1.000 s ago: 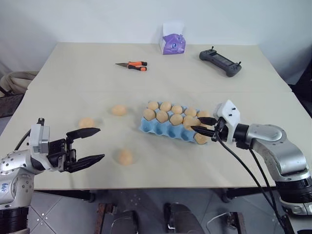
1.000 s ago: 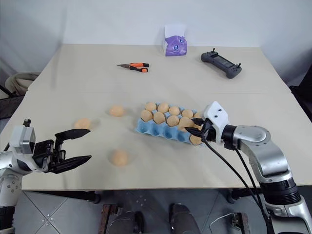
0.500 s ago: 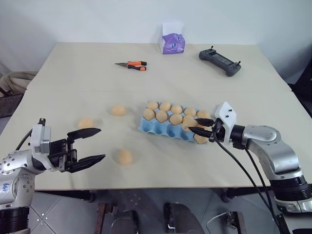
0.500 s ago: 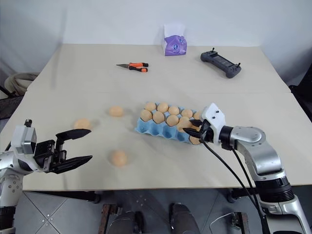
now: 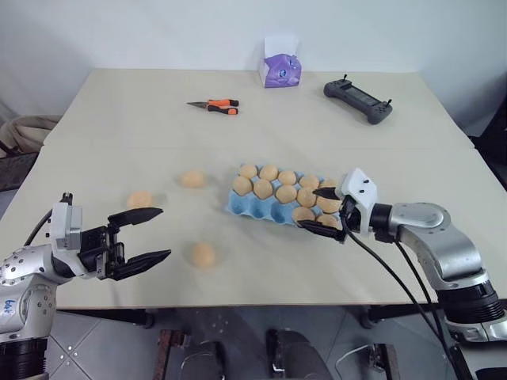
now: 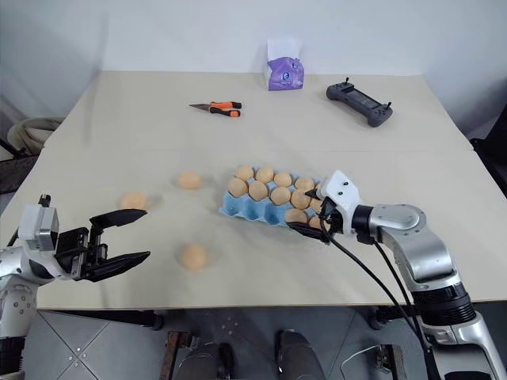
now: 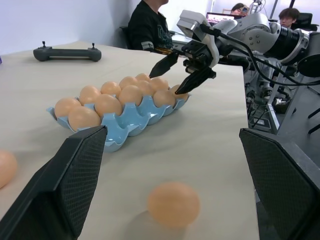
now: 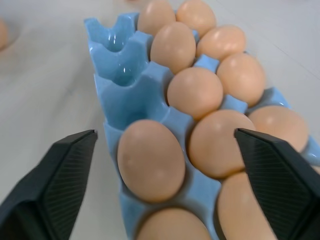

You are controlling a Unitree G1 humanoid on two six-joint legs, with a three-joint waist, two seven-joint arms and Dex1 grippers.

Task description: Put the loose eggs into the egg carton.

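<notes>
Eggs in the egg carton (image 5: 265, 207) fill most cups — the light blue tray sits near the middle of the table (image 5: 119, 111), its three upper-left cups bare in the right wrist view. Right gripper (image 5: 322, 208) hangs over the carton's right end, fingers spread apart with nothing held between them; one black finger lies above the eggs, the other just off the carton's near edge. An egg (image 8: 151, 159) sits in the front-row cup directly under that gripper, flanked by both fingers without visible contact. Left gripper (image 5: 142, 236) hovers at the table's near-left edge, fingers wide apart and empty, well apart from the carton. Three loose eggs lie on the bare tabletop: one (image 5: 203, 254) just beside the left gripper's fingertips toward the carton, one (image 5: 139, 199) a little beyond that gripper, one (image 5: 192, 179) between that egg and the carton's left end. Far side of the table — orange-handled cutters (image 5: 215, 105), a purple-and-white tissue box (image 5: 280, 70), a dark handheld controller (image 5: 357, 100). A person in a dark top (image 7: 149, 27) sits behind the table in the left wrist view.
</notes>
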